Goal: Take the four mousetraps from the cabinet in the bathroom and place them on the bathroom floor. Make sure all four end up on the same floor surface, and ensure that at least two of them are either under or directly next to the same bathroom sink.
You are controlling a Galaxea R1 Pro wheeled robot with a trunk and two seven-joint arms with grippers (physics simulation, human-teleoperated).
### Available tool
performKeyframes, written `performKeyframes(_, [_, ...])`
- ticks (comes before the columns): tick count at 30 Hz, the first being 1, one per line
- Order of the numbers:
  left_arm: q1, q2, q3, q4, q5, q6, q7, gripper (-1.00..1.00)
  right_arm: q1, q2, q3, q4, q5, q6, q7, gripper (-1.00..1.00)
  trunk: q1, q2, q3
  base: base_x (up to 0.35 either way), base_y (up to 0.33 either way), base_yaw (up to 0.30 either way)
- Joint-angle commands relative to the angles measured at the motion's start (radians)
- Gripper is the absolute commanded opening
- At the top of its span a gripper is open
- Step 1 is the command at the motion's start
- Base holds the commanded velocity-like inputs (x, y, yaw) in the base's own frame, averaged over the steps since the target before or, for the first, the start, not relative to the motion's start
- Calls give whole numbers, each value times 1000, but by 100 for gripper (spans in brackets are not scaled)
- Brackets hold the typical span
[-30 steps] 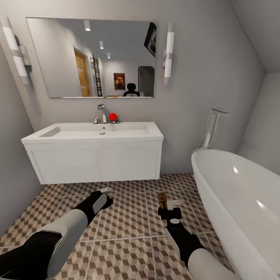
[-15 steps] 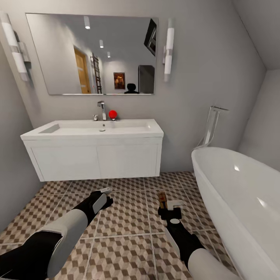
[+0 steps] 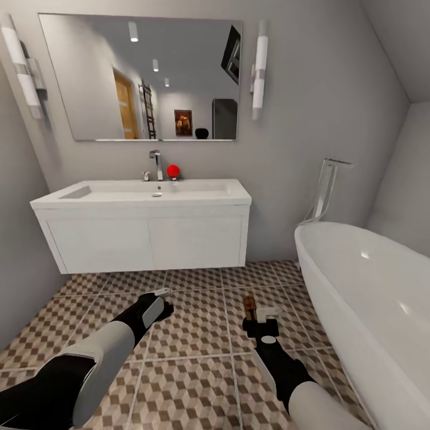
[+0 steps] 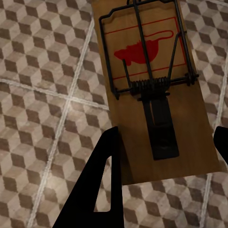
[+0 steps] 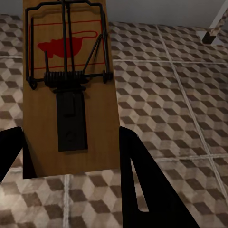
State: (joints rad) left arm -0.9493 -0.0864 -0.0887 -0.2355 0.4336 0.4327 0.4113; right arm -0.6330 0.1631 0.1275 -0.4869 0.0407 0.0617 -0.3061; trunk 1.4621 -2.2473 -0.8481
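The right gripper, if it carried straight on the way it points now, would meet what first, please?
The right gripper, holding a mousetrap, points forward and down. It would probably meet the bathroom floor first, short of the bathroom sink and beside the bathtub; depth is uncertain.

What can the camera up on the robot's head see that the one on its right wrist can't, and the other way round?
Head view alone: the bathroom sink, mirror, bathtub and the left gripper. Right wrist view alone: the wire spring and red mouse print on the mousetrap, close up. Both share the bathroom floor tiles and the right gripper clamping that trap.
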Motion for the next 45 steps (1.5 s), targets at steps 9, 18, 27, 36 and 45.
performKeyframes(9, [0,0,-8,-2,10,5,7,-100,-1,-1,6,-1,4,6,-11,-100,34,-64,-29,0,0,0])
performKeyframes(18, [0,0,-10,-1,10,5,1,-100,-1,-1,6,2,2,3,-11,-100,69,-127,-57,0,0,0])
performKeyframes(27, [0,0,-12,-1,10,4,-3,-100,-1,-1,4,7,-8,-14,-12,-100,103,-190,-86,0,0,0])
performKeyframes(36, [0,0,-11,-1,9,3,-2,-100,-1,-1,1,53,-9,-92,-13,-100,138,-253,-114,0,0,0])
performKeyframes(45, [0,0,-11,-2,8,1,-2,-100,-1,0,2,59,-1,-99,-13,-100,142,-255,-149,0,0,0])
